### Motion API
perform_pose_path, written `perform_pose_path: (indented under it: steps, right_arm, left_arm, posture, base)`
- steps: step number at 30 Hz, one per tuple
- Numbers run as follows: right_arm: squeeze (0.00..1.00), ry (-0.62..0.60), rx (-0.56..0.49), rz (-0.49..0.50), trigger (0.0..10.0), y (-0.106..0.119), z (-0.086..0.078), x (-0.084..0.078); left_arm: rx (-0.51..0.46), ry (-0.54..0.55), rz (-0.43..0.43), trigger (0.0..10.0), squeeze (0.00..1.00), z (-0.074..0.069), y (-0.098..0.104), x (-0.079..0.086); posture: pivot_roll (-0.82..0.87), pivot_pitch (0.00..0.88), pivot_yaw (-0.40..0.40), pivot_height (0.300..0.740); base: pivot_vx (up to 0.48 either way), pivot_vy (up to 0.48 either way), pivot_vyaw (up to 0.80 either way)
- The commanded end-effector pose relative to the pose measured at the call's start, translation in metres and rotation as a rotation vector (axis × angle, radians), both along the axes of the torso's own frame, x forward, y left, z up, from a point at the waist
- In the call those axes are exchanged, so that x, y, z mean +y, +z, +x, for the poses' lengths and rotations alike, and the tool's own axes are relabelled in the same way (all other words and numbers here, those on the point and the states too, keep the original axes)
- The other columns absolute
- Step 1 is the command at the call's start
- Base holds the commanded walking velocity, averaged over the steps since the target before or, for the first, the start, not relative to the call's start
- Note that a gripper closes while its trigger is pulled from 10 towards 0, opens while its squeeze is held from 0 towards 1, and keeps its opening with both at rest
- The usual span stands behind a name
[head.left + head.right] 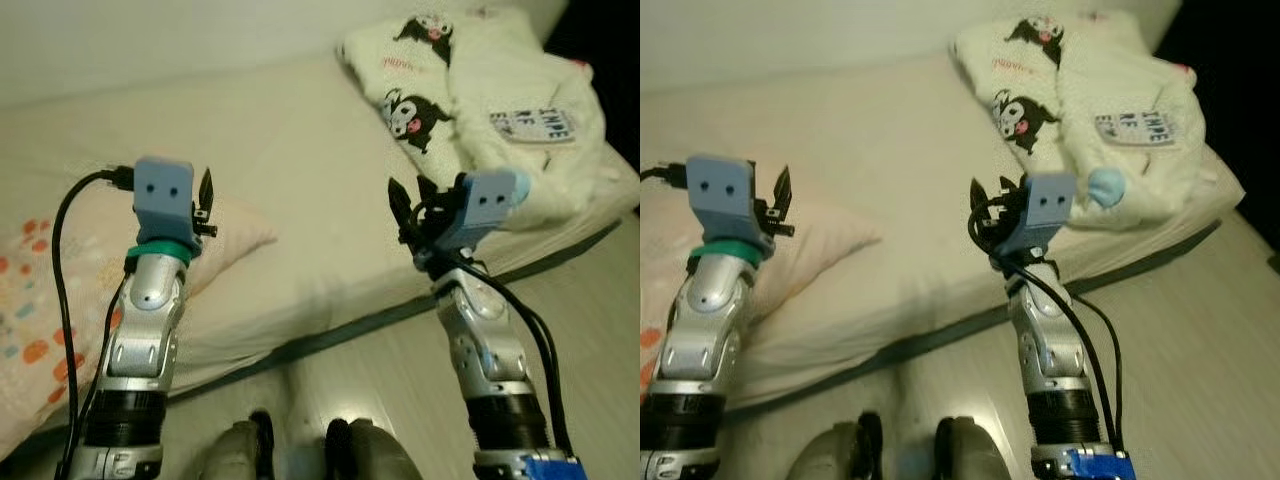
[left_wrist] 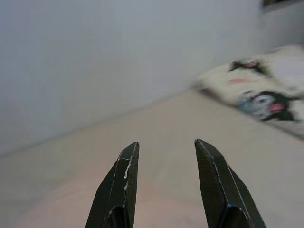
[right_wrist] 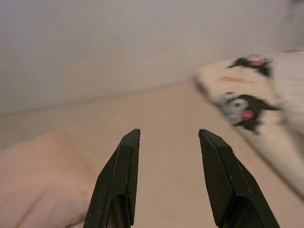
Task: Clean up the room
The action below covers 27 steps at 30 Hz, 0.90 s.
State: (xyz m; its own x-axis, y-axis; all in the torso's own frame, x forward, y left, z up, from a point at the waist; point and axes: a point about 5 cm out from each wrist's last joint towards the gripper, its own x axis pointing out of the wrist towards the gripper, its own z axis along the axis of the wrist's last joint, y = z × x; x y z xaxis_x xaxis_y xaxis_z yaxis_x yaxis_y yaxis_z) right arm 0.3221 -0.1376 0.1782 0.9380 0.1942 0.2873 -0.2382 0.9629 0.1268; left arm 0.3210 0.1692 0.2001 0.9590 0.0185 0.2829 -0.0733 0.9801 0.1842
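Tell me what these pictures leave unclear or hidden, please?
- Words printed on the cartoon blanket: too small and blurred in the eye views.
- Pillow: cut off by the left edge of the left eye view, and partly behind the left arm.
- Left tool and right tool both stand open, but the blanket in both wrist views is blurred.
- Mattress: its left end is cut off at the left.

I see the right end effector point(image 3: 166, 137) with its two black fingers point(image 3: 121, 183) apart and nothing between them. Beyond them lies the beige bed point(image 3: 161, 109). A white blanket point(image 3: 247, 95) with black cartoon figures is crumpled near a plain wall point(image 3: 118, 42). A pinkish pillow point(image 3: 38, 180) is blurred.
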Motion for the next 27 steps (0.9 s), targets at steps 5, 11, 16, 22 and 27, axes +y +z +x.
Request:
perform_pose_path:
  steps: [5,11,16,22,27]
  right_arm:
    - [0.00,0.002,0.018,-0.012,10.0,-0.0063,-0.0010,0.0015]
    - [0.00,0.002,0.017,-0.018,10.0,-0.0064,-0.0005,0.0017]
    - [0.00,0.003,0.018,-0.017,10.0,-0.0066,0.0000,0.0023]
    - [0.00,0.006,0.018,-0.022,10.0,-0.0065,0.0003,0.0037]
    - [0.00,0.008,0.017,-0.029,10.0,-0.0066,0.0005,0.0044]
  left_arm:
    - [0.031,0.021,0.006,10.0,0.00,-0.0025,-0.0078,0.0044]
    - [0.031,0.024,0.007,10.0,0.00,-0.0029,-0.0077,0.0047]
    - [0.031,0.028,0.008,10.0,0.00,-0.0032,-0.0076,0.0055]
    - [0.034,0.032,0.010,10.0,0.00,-0.0033,-0.0081,0.0065]
    - [0.035,0.034,0.010,10.0,0.00,-0.0033,-0.0084,0.0068]
  posture:
    - [-0.02,0.105,-0.008,0.740]
    - [-0.02,0.106,-0.008,0.740]
    - [-0.02,0.106,-0.008,0.740]
    - [-0.01,0.106,-0.009,0.740]
    - [-0.01,0.106,-0.009,0.740]
  base:
    - [-0.286,0.000,0.00]
    - [-0.285,0.000,0.00]
    - [-0.285,0.000,0.00]
    - [-0.287,0.000,0.00]
    - [-0.286,0.000,0.00]
